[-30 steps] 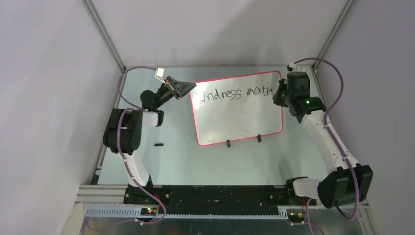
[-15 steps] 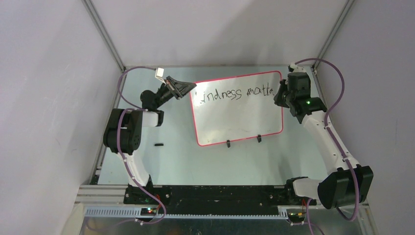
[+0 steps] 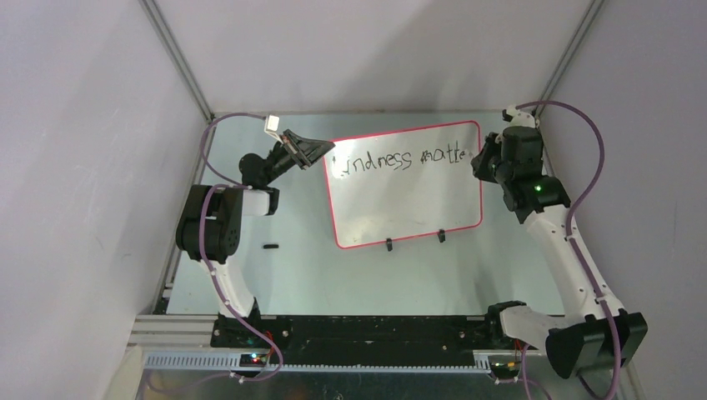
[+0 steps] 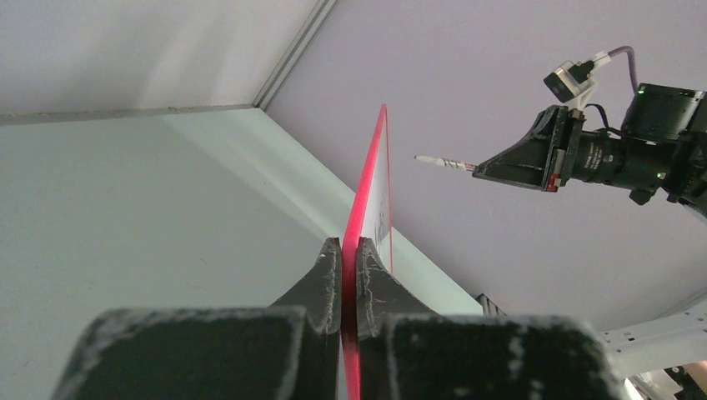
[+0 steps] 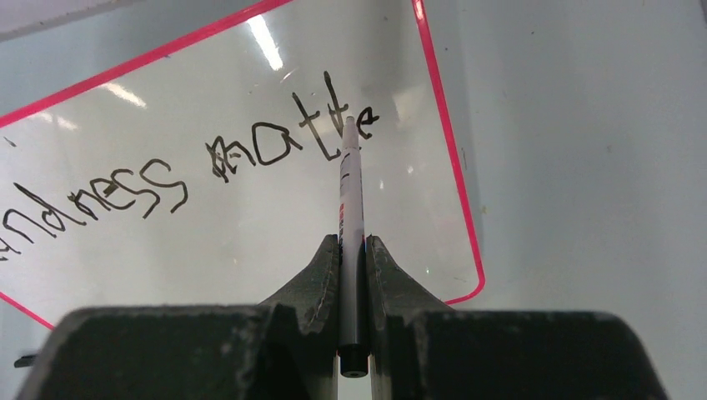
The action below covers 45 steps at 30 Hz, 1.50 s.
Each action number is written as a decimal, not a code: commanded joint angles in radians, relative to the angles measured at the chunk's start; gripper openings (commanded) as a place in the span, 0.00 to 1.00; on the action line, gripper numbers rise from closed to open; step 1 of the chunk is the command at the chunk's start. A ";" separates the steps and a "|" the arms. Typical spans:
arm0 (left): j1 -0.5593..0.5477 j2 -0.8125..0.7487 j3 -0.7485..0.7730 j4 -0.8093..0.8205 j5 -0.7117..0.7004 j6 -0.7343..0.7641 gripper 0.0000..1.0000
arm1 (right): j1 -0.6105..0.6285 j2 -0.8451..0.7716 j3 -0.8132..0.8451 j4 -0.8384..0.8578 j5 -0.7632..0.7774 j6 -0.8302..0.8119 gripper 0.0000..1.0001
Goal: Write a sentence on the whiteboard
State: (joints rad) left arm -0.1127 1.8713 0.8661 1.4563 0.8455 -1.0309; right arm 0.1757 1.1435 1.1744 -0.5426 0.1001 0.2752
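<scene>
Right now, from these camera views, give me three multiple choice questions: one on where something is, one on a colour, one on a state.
1. Where on the whiteboard is the sentence? A. Near its far edge. B. Across its middle. C. Beside the clip feet.
2. What colour is the rim? A. Blue. B. Red-pink. C. Black.
3. What is the right gripper doing? A. Standing open, empty. B. Shut on the marker. C. Shut on the rim.
Answers: 1 A, the letters run just under the far rim; 2 B, every view shows it red-pink; 3 B, its jaws pinch the marker's barrel.
</scene>
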 commanded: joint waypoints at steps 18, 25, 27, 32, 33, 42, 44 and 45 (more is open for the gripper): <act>0.019 -0.019 0.013 0.053 0.016 0.042 0.00 | -0.032 0.055 -0.006 0.091 0.022 -0.003 0.00; 0.019 -0.018 0.013 0.053 0.016 0.042 0.00 | -0.032 0.077 0.005 0.091 0.009 -0.001 0.00; 0.019 -0.018 0.013 0.054 0.016 0.042 0.00 | -0.032 0.081 0.006 0.090 0.009 -0.001 0.00; 0.019 -0.019 0.013 0.052 0.016 0.042 0.00 | -0.033 0.086 0.010 0.092 0.011 -0.001 0.00; 0.018 -0.020 0.012 0.053 0.015 0.042 0.00 | -0.033 0.089 0.010 0.093 0.012 0.002 0.00; 0.019 -0.021 0.012 0.052 0.017 0.042 0.00 | -0.036 0.104 0.015 0.090 0.016 0.004 0.00; 0.018 -0.020 0.013 0.052 0.017 0.043 0.00 | -0.037 0.106 0.015 0.087 0.016 0.004 0.00; 0.020 -0.020 0.013 0.052 0.017 0.043 0.00 | -0.036 0.105 0.015 0.085 0.016 0.003 0.00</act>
State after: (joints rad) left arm -0.1127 1.8713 0.8661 1.4567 0.8455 -1.0309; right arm 0.1436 1.2400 1.1633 -0.4881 0.1150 0.2764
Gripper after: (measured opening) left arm 0.045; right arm 0.148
